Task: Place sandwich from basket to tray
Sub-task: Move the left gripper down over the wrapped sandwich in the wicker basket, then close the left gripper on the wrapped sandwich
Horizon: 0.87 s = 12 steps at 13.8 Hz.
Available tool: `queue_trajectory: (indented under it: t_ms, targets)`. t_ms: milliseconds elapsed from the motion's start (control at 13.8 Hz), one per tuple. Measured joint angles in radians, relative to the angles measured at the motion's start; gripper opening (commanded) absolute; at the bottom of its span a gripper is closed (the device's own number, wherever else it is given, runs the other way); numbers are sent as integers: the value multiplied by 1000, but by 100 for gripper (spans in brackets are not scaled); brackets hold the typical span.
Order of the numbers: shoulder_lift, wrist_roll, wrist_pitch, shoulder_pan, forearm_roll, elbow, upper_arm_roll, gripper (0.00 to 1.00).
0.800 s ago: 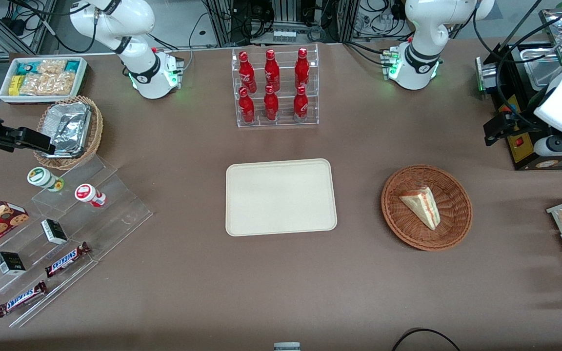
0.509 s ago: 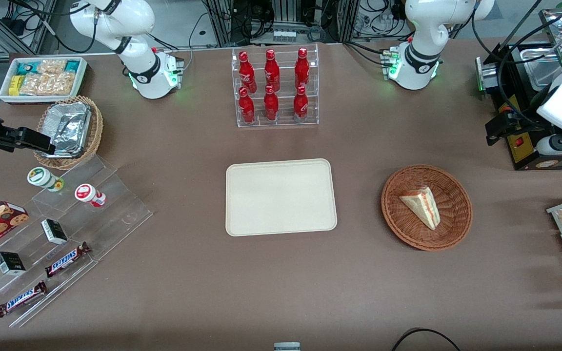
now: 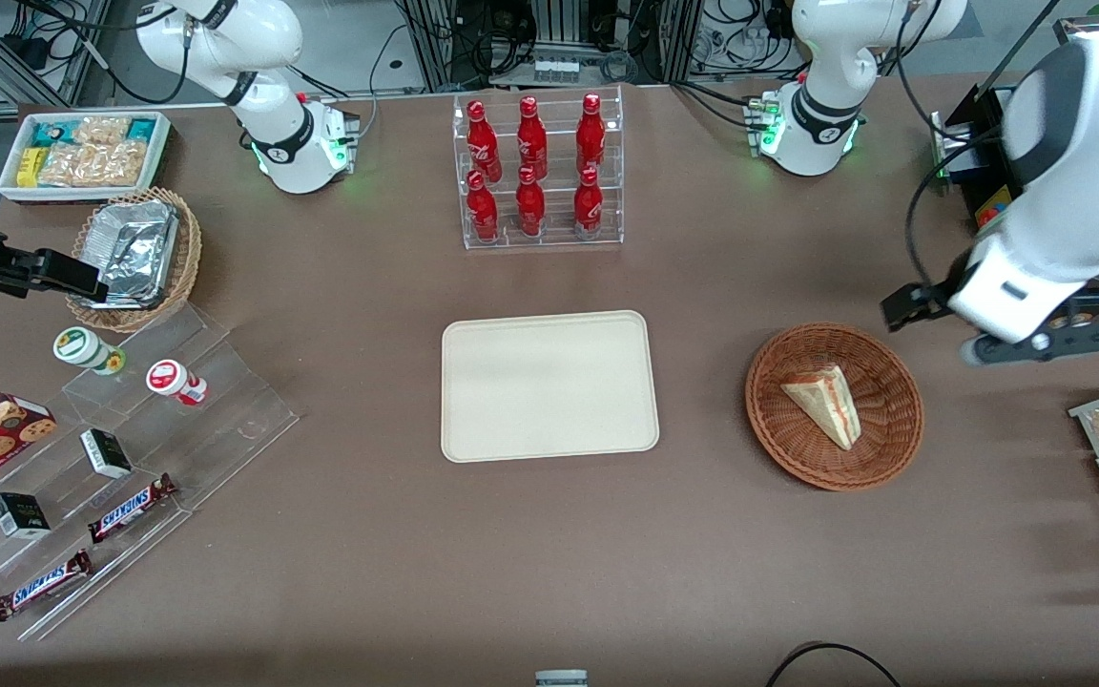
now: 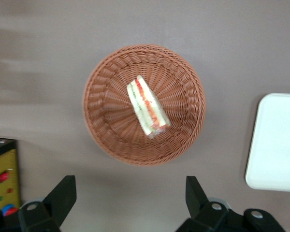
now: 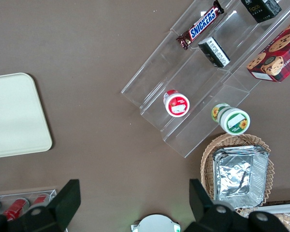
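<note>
Resting in the round reddish-brown woven wicker basket (image 3: 834, 406) is the small triangular sandwich wedge of pale bread (image 3: 823, 403), its red and green filling showing along one edge in the left wrist view (image 4: 147, 107). It lies on the basket's floor (image 4: 144, 105), untouched and alone in there.

Up above the brown table, the working arm's black two-finger gripper (image 4: 130, 198) hangs in the air, just off the basket's rim toward the working arm's end of the table and a little farther from the front camera than the sandwich. Its jaws are spread wide with nothing between them, and each dark fingertip (image 4: 63, 193) stands clear of the wicker. From the front, the arm's white wrist housing covers most of the gripper (image 3: 931, 310).

The flat cream-beige rectangular tray with rounded corners (image 3: 549, 385) sits near the middle of the table, well apart from the basket, toward the parked arm's end; one edge of it shows in the left wrist view (image 4: 275, 140). A clear acrylic rack of red bottles (image 3: 537, 172) stands farther from the front camera than the tray.
</note>
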Motion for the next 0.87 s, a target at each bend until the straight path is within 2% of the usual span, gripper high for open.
queue_trajectory:
  t_ms: [582, 873]
  targets:
    - [4, -461, 493, -2, 24, -365, -32, 100]
    - [43, -541, 585, -2, 24, -439, -36, 100]
